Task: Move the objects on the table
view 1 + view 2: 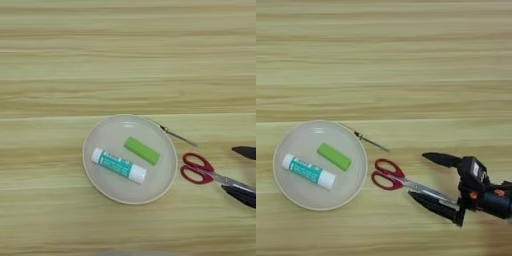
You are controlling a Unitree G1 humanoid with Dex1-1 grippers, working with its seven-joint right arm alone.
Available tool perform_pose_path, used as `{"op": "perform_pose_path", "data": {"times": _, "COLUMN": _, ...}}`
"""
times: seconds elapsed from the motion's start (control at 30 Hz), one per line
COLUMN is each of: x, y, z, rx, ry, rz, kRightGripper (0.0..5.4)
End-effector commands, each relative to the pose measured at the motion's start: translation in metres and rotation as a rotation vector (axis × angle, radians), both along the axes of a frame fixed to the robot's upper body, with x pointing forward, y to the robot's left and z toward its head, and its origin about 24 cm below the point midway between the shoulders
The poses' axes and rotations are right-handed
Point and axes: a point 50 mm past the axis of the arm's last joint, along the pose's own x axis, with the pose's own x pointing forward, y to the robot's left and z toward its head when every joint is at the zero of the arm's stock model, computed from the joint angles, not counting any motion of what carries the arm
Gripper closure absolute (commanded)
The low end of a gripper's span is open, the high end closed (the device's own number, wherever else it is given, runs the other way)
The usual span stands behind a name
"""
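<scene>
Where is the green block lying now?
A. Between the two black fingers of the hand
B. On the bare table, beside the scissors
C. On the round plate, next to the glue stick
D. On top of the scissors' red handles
C: the green block lies on the plate beside the glue stick, apart from the scissors.

No words or numbers I can read anywhere here. The white and teal tube [308, 171] on my plate [286, 192] carries a printed teal label, but its lettering is too small to make out.
</scene>
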Motion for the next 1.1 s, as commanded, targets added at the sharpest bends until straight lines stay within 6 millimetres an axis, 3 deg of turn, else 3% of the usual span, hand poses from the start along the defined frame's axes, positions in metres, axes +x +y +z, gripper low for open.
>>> {"op": "perform_pose_path", "data": {"times": 0.03, "x": 0.011, "y": -0.006, "z": 0.019, "rx": -0.127, "ry": -0.077, "rz": 0.020, "kRightGripper": 0.04}}
{"op": "perform_pose_path", "data": {"times": 0.53, "x": 0.019, "y": 0.004, "z": 0.012, "rx": -0.213, "ry": -0.075, "rz": 0.011, "kRightGripper": 0.04}}
{"op": "perform_pose_path", "data": {"times": 0.93, "x": 0.018, "y": 0.002, "z": -0.007, "rx": -0.216, "ry": 0.040, "rz": -0.002, "kRightGripper": 0.04}}
{"op": "perform_pose_path", "data": {"times": 1.1, "x": 0.015, "y": 0.000, "z": -0.013, "rx": -0.182, "ry": 0.092, "rz": 0.009, "kRightGripper": 0.60}}
